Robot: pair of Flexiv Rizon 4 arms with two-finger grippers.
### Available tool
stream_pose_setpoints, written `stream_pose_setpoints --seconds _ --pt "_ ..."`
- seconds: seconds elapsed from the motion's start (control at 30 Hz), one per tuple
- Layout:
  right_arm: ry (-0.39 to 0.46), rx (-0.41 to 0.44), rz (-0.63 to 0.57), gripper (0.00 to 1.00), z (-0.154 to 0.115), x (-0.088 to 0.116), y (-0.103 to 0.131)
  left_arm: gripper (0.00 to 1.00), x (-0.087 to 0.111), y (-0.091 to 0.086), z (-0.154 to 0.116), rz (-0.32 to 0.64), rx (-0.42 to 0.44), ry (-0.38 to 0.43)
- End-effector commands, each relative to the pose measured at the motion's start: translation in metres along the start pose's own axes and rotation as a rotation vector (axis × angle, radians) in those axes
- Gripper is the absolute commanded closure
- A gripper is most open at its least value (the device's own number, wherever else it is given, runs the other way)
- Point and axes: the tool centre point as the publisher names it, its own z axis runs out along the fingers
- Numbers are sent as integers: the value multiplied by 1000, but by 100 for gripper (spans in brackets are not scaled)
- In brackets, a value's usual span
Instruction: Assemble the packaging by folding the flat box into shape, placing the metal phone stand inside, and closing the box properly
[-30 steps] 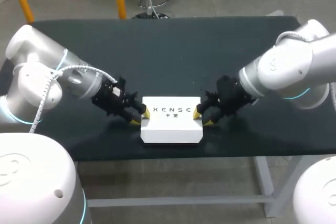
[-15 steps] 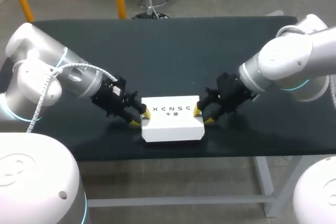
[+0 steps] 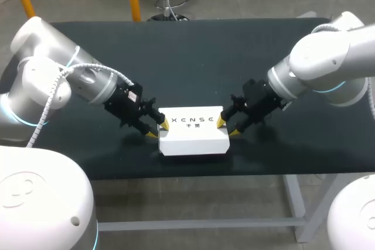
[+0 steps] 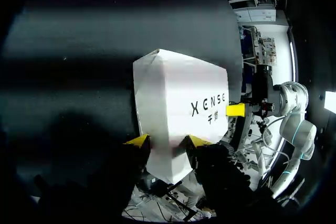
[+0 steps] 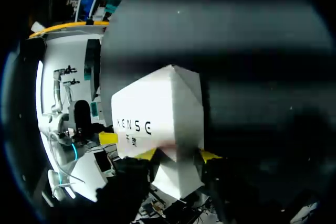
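Observation:
The white box (image 3: 193, 139), closed and with dark print on its lid, sits near the front middle of the dark table (image 3: 193, 57). My left gripper (image 3: 158, 129) holds its left end, and in the left wrist view the box (image 4: 178, 103) fills the gap between the yellow fingertips (image 4: 137, 140). My right gripper (image 3: 226, 127) holds the right end the same way, with the box (image 5: 163, 114) wedged between its fingertips (image 5: 210, 156). Across the box, the left wrist view also shows one yellow tip of my other arm's gripper (image 4: 235, 109). The metal phone stand is not visible.
Apart from the box, the dark table top carries nothing. Its front edge (image 3: 193, 171) runs just below the box, and bare surface stretches behind and to both sides of the box.
The box has barely moved, both grippers staying at its ends. My left arm has risen a little.

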Motion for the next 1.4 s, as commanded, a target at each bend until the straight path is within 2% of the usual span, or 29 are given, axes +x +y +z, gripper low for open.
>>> stream_pose_setpoints --seconds 0.03,0.8,1.4 --pt "-1 24 9 51 1 8 4 53 6 -7 3 -8 -23 -2" --pt "-21 46 31 49 -3 7 6 53 0 -11 -5 -56 -67 19" --pt "-15 78 31 51 -7 14 10 53 8 -15 -11 -106 -114 2"
